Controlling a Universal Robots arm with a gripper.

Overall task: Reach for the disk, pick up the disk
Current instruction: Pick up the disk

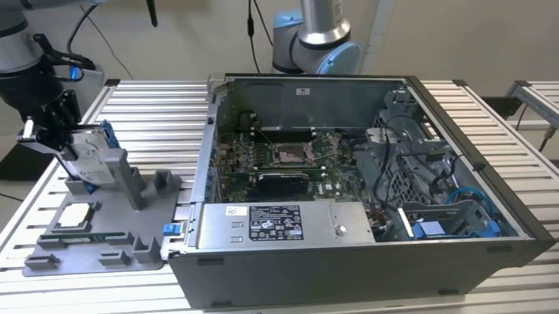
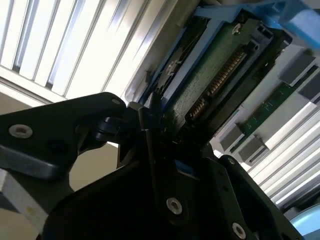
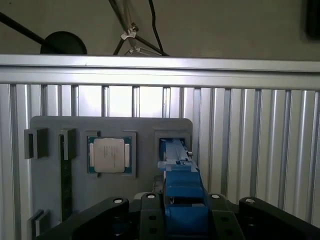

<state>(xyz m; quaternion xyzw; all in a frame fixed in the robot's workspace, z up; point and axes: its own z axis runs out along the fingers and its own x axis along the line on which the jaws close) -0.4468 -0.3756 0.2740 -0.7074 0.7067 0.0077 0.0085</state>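
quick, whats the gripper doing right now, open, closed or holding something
Gripper: closed on the disk, gripping it across its flat faces.

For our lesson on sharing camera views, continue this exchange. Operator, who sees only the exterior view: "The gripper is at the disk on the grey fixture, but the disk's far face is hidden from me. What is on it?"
Observer: In the second wrist view, that face of the disk is a green circuit board with a row of metal contacts.
Operator: Is the disk out of its slot?
Observer: It seems not. In the first wrist view, its blue bracket runs from the gripper into the slot of the grey fixture.
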